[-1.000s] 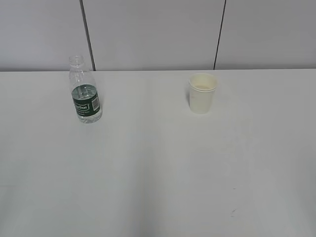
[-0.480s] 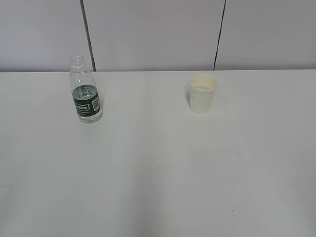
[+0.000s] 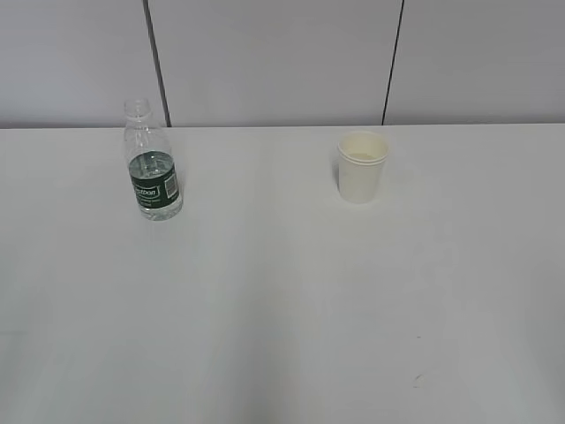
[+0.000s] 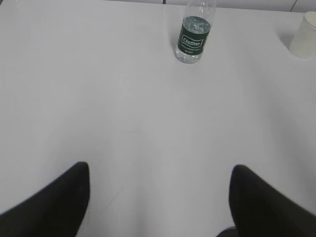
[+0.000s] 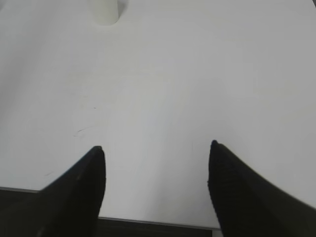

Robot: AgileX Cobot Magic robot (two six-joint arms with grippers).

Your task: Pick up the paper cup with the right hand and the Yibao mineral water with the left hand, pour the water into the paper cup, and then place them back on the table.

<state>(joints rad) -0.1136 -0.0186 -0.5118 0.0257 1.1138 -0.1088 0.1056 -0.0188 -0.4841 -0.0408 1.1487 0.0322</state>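
The Yibao mineral water (image 3: 153,168), a clear capless bottle with a dark green label, stands upright at the back left of the white table (image 3: 282,300). It also shows in the left wrist view (image 4: 194,33), far ahead of my left gripper (image 4: 160,170), which is open and empty. The cream paper cup (image 3: 361,166) stands upright at the back right. Only its base shows at the top of the right wrist view (image 5: 103,12), far ahead of my right gripper (image 5: 157,148), which is open and empty above the table's near edge. Neither arm shows in the exterior view.
A grey panelled wall (image 3: 282,62) rises behind the table. The cup shows at the right edge of the left wrist view (image 4: 305,34). A few small dark specks (image 3: 416,380) mark the tabletop near the front right. The table's front edge (image 5: 158,221) shows under the right gripper.
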